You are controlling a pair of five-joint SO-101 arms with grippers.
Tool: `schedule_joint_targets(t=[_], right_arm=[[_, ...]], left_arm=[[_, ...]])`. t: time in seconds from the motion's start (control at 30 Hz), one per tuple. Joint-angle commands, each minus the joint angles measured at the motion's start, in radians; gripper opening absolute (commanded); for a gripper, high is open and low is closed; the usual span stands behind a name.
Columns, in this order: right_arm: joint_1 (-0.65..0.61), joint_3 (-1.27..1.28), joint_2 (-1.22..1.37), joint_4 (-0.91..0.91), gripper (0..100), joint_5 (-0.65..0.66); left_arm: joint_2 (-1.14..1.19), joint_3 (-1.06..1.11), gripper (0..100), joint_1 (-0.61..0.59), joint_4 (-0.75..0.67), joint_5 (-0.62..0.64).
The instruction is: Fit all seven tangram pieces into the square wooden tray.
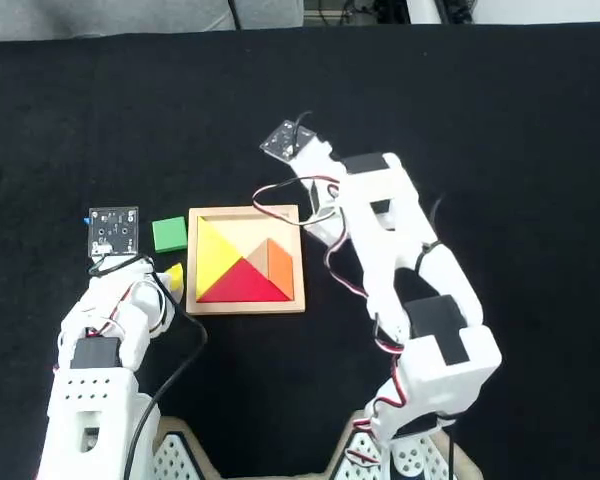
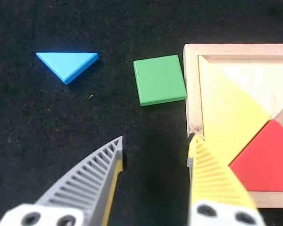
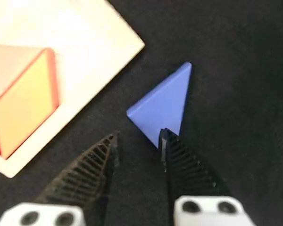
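The square wooden tray point(image 1: 245, 307) holds a yellow triangle point(image 1: 215, 258), a red triangle point(image 1: 243, 283), an orange piece point(image 1: 279, 263) and a tan piece. A green square point(image 2: 159, 79) lies just outside the tray's rim point(image 2: 192, 89), with a light blue triangle point(image 2: 68, 63) farther out. My left gripper point(image 2: 155, 146) is open over bare cloth short of the green square, its yellow finger point(image 2: 207, 174) by the tray's corner. My right gripper point(image 3: 139, 136) is open beside the tray point(image 3: 85, 33); one black fingertip point(image 3: 164, 136) overlaps the edge of a dark blue triangle point(image 3: 162, 106).
Black cloth covers the table point(image 1: 500, 150). The right arm point(image 1: 390, 230) stretches from the near edge to the tray's far right corner. The left arm point(image 1: 110, 320) stands at the near left. Open cloth lies behind and to both sides of the tray.
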Motion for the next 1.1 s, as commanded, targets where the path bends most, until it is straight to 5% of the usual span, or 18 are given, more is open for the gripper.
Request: schedule_joint_targets(t=[0.0,0.4,1.07], right_arm=[[-0.014,-0.004,-0.008,-0.021,14.2,0.017],[-0.011,-0.071,0.107,0.002,22.1,0.017],[-0.002,-0.056,0.019,-0.057,21.6,0.037]], left_arm=[[-0.012,-0.005,22,0.012,-0.006,-0.008],[-0.012,-0.005,22,0.012,-0.006,-0.008],[-0.012,-0.005,22,0.013,-0.006,-0.008]])
